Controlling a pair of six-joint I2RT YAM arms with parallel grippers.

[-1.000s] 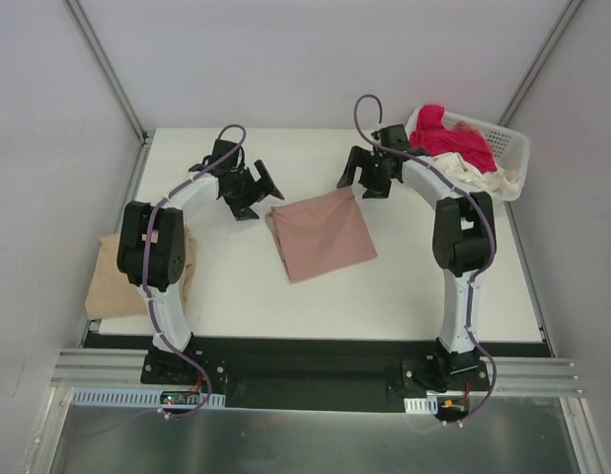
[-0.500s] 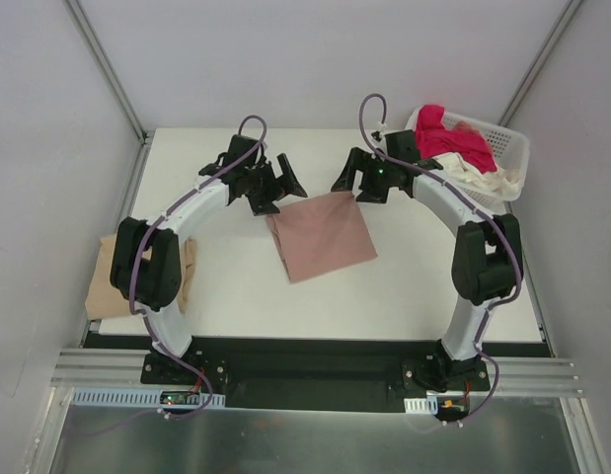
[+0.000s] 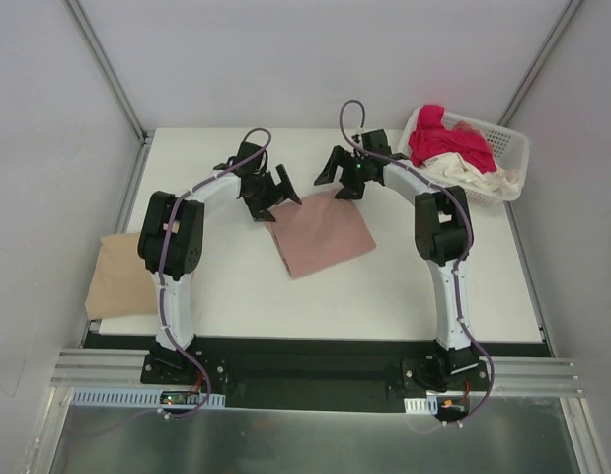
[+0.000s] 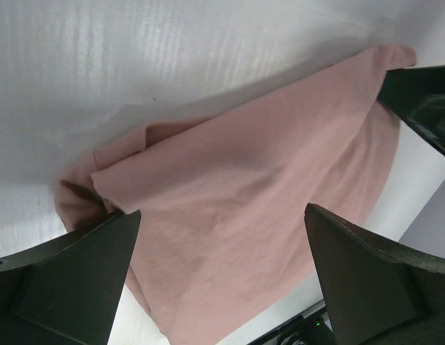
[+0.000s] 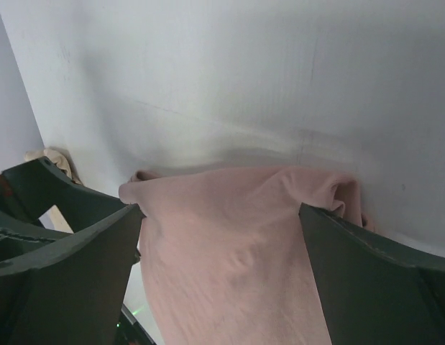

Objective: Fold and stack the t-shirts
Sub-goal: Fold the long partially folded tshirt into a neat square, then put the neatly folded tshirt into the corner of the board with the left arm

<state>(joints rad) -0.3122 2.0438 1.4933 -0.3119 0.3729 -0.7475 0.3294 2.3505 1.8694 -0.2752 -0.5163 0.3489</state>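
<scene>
A folded dusty pink t-shirt [image 3: 320,235] lies flat in the middle of the white table [image 3: 404,286]. My left gripper [image 3: 275,191] hovers open over its back left corner. My right gripper [image 3: 340,178] hovers open over its back right corner. In the left wrist view the pink cloth [image 4: 265,215] fills the space under the spread jaws of the left gripper [image 4: 222,215], untouched. The right wrist view shows the right gripper [image 5: 221,210] open the same way above the shirt's far edge [image 5: 236,251]. A folded tan t-shirt [image 3: 122,286] lies at the table's left edge.
A white latticed basket [image 3: 507,148] stands at the back right corner, holding a magenta-red t-shirt [image 3: 448,143] and a cream one [image 3: 478,178] that spills over its rim. Grey walls close in the table on three sides.
The left arm has swung right to the pink t-shirt's back left corner. The right gripper has shifted left to the back right corner. Both jaws have widened slightly.
</scene>
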